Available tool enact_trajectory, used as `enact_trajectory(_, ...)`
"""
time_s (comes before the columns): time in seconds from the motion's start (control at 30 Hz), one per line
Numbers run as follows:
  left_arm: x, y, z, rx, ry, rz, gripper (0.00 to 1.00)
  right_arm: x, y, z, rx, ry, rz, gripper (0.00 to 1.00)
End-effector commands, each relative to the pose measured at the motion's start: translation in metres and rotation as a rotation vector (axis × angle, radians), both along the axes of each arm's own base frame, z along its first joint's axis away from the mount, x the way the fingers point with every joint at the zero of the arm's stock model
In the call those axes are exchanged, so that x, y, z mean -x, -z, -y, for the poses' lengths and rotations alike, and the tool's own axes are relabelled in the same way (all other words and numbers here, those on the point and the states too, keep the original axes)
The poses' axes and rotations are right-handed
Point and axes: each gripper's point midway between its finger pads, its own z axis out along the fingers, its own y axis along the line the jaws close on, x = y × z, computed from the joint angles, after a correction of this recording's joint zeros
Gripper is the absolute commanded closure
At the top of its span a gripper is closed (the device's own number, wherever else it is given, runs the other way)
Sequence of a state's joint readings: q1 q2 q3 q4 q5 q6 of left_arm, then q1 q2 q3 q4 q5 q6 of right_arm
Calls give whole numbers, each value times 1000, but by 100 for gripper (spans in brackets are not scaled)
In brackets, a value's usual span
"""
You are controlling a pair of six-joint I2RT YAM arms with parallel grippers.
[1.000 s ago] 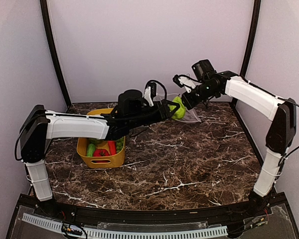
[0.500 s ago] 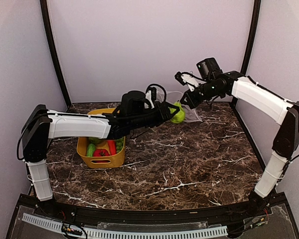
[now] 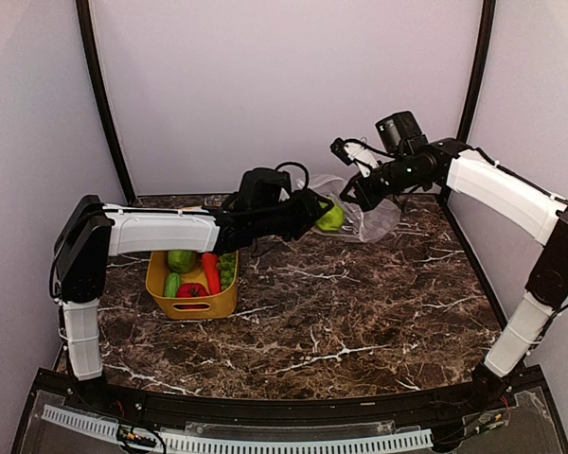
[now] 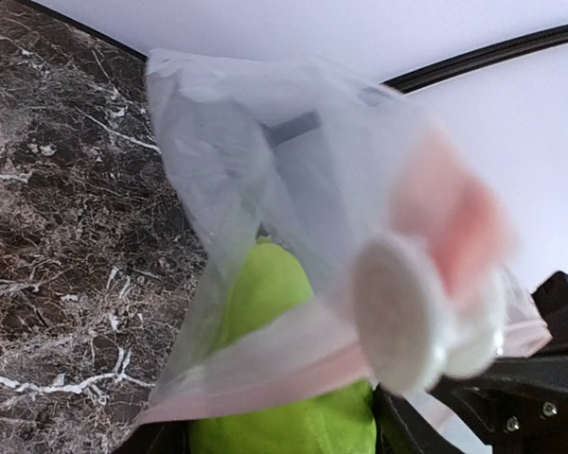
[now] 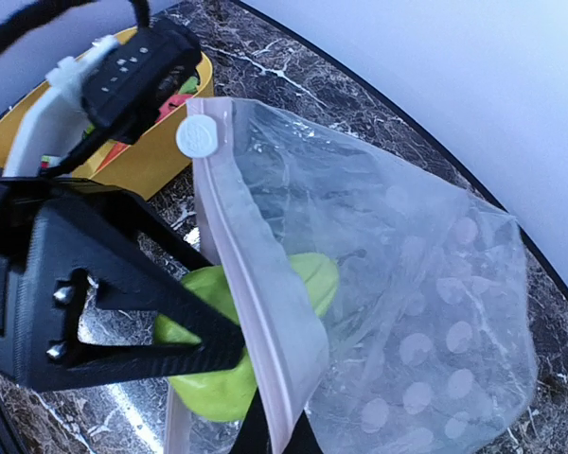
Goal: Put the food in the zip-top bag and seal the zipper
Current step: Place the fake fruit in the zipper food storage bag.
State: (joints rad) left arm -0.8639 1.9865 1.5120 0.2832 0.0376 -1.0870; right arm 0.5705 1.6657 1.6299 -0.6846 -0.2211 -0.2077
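My left gripper (image 3: 324,216) is shut on a green round toy fruit (image 3: 332,219), one piece of the food, at the mouth of the clear zip-top bag (image 3: 372,217). In the left wrist view the fruit (image 4: 276,303) pokes past the whitish-pink zipper (image 4: 293,364), partly inside the bag (image 4: 265,161). My right gripper (image 3: 352,192) is shut on the zipper edge and holds the bag up above the table. From the right wrist the zipper (image 5: 251,284) runs up from my right gripper (image 5: 276,437), with the fruit (image 5: 208,383) behind it. More food lies in the yellow basket (image 3: 203,308).
The basket holds a green round fruit (image 3: 181,260), a carrot (image 3: 211,272), a red piece (image 3: 191,290) and a cucumber (image 3: 173,284). It stands on the marble table (image 3: 360,312) at the left. Black frame posts (image 3: 477,66) and walls close in the back and sides.
The left arm has moved lower while the green fruit stays at the bag's mouth. The right gripper has shifted slightly up and right, and the bag hangs fuller.
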Motion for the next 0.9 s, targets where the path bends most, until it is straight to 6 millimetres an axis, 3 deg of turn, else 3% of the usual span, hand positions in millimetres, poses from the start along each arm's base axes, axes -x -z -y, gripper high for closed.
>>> enact_trajectory(0.0, -15, 0, -4, 17, -57, -40, 93, 11, -15, -9, -59, -42, 7, 100)
enact_trajectory(0.13, -23, -23, 3, 76, -27, 27, 97, 14, -6, -15, -69, -64, -41, 100)
enact_trajectory(0.3, -15, -53, 24, 141, 96, 116, 95, 14, 0, -18, -74, -68, -62, 100)
enact_trajectory(0.4, -14, -47, 28, 146, 109, 104, 91, 14, -5, -21, -89, -77, -62, 100)
enact_trajectory(0.5, -17, -32, 28, 120, 98, 78, 77, 15, -7, -22, -99, -80, -67, 100)
enact_trajectory(0.67, -23, -9, 21, 55, 64, 7, 39, 16, -12, -19, -99, -72, -50, 100)
enact_trajectory(0.83, -22, -12, 16, 33, 60, 14, 23, 9, -17, -10, -93, -39, -25, 100)
enact_trajectory(0.87, -23, -14, 15, 32, 59, 22, 14, 6, -16, -8, -91, -30, -24, 100)
